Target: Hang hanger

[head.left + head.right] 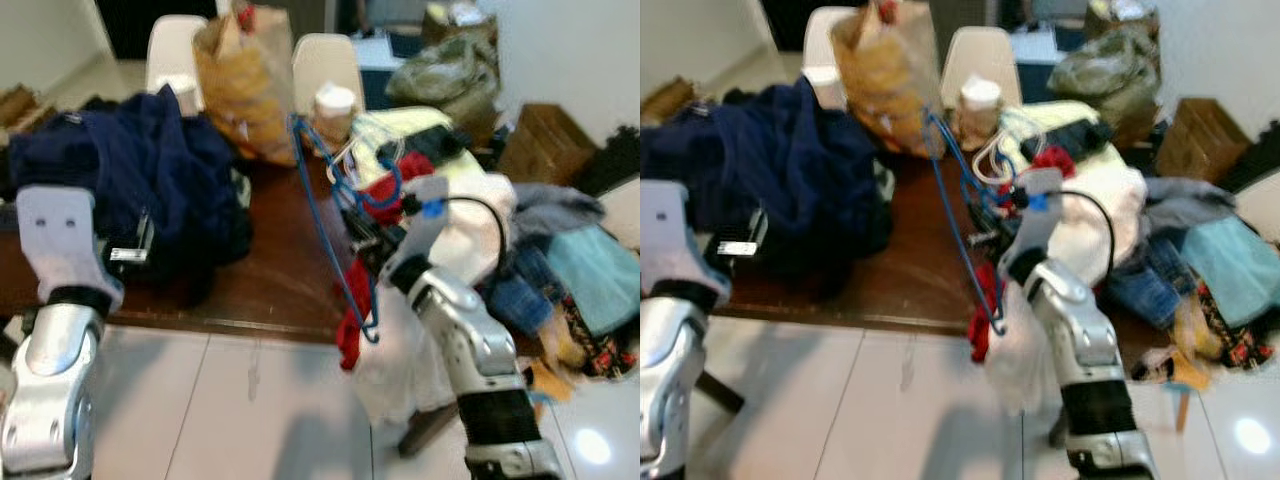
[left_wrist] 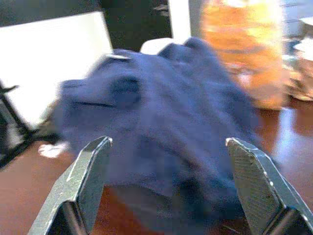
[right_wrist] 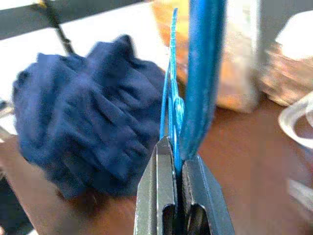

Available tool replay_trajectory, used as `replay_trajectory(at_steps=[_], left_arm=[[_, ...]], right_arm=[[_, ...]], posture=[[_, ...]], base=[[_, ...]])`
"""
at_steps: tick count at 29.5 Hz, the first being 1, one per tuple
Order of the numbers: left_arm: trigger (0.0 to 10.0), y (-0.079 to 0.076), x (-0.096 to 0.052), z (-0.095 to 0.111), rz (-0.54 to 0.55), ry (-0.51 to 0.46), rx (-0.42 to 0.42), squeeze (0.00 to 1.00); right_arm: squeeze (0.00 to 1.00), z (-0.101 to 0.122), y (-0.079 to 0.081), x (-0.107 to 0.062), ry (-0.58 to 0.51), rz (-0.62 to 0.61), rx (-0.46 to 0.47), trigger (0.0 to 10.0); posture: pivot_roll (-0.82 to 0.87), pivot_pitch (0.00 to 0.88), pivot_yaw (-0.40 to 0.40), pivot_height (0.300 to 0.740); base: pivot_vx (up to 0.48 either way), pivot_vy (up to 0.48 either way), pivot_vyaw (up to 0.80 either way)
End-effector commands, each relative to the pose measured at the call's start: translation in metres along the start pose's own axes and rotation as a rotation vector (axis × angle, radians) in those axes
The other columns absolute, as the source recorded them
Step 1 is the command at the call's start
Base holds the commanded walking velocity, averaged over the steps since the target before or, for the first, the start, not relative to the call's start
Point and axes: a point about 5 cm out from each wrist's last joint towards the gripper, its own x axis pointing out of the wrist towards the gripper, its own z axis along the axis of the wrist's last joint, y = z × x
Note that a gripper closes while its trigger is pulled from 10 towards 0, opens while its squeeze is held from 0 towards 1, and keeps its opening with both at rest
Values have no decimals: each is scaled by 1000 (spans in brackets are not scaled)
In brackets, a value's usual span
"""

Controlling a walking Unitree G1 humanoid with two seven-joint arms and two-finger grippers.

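Silver forearms are framing the scene from below, and the right gripper (image 3: 177, 166) is pinching the blue hanger (image 1: 325, 215) with its two black fingers pressed tight around the thin wire. That hanger is standing up over the near edge of the brown worktop (image 1: 275, 275), its long side slanting from a top corner near the paper bag (image 1: 245, 85) down to a lower corner hanging just off the edge, beside a red garment (image 1: 352, 325) that is drooping over the rim. No rail or rod to receive it is showing yet, so the step in hand is looking like carrying the hanger away from the clutter.

To do that well, the right arm should be lifting the wire straight clear before swinging, since the lower end is sitting close to the red cloth and could be snagging it. Keeping the pinch firm matters, because a thin wire can be twisting between flat pads as the arm is turning.

Further out, the left gripper (image 2: 168, 188) is hovering with its fingers spread wide and holding nothing, pointed at a heap of navy clothing (image 1: 150, 165) piled on the left of the worktop. A lidded paper cup (image 1: 334, 110) is standing behind the hanger, and pale and teal clothes (image 1: 590, 270) are spilling off the right end.
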Motion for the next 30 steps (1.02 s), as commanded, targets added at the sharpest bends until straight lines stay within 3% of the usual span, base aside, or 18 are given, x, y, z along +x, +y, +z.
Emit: replay_trajectory(at_steps=[1, 9, 15, 23, 30], left_arm=[[10000, 8, -1, 0, 24, 10, 35, 0], [10000, 12, -2, 9, 4, -17, 23, 0], [10000, 11, -3, 12, -76, -43, -37, 0], [10000, 15, -6, 15, -131, -55, -105, 0], [10000, 23, -9, 16, -92, -62, -111, 0]], right_arm=[[0, 3, 9, 4, -16, 45, 18, 10000], [0, 12, 8, 7, -73, 27, 48, 10000], [0, 17, 4, 10, -89, -7, 51, 10000], [0, 22, 1, 12, -80, -16, 39, 10000], [0, 29, 4, 10, -118, 32, 73, 10000]], posture=[[2, 113, -19, 740], [7, 111, -22, 740], [12, 106, -29, 740], [6, 105, -29, 740], [4, 109, -29, 740]], base=[[480, 0, 750], [448, 0, 281], [0, 0, 0], [0, 0, -800], [0, 0, -571]])
